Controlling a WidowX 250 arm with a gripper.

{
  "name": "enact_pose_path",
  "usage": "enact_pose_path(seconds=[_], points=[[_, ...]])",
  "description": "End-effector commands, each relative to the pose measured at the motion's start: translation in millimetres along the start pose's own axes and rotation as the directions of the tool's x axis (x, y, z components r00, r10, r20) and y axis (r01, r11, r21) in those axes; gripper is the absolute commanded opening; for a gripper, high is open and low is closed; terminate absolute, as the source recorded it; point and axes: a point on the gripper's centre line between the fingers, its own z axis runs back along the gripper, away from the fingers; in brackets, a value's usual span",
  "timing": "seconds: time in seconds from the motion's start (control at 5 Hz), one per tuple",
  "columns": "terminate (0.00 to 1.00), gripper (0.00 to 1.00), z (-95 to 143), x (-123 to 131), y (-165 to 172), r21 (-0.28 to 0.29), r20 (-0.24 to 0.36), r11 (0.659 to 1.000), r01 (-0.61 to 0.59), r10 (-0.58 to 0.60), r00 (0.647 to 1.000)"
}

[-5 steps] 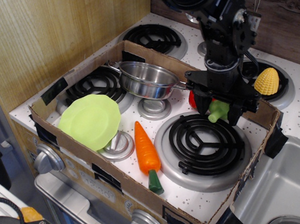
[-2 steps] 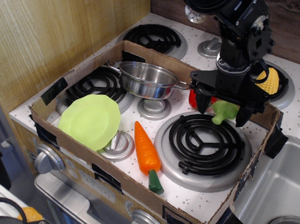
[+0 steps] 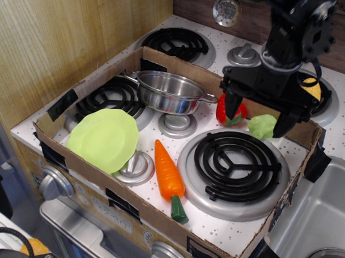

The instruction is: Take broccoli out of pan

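Note:
The broccoli (image 3: 262, 125), a small pale-green lump, lies on the white stove top at the back right of the cardboard box, just behind the big front burner (image 3: 235, 164). My gripper (image 3: 257, 113) hangs just above it with its fingers spread wide, open and holding nothing. The left fingertip (image 3: 229, 107) is in front of the red pepper (image 3: 224, 111). The shiny steel pan (image 3: 169, 92) stands to the left by the back wall of the box, and nothing shows inside it.
A lime-green plate (image 3: 103, 138) and an orange carrot (image 3: 169, 176) lie at the front of the cardboard box (image 3: 153, 218). A yellow corn (image 3: 311, 90) shows partly behind the arm. A wooden wall stands on the left, a sink (image 3: 320, 224) on the right.
The gripper has moved right and back, opened and let the broccoli go. The broccoli now lies on the stove top instead of hanging between the fingers.

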Motion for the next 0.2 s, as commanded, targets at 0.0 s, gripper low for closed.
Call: enact_pose_path(seconds=[0.0], points=[[1.0, 1.0, 49.2, 19.7, 13.8, 0.014, 0.07, 1.0, 0.018, -0.019, 0.997]])
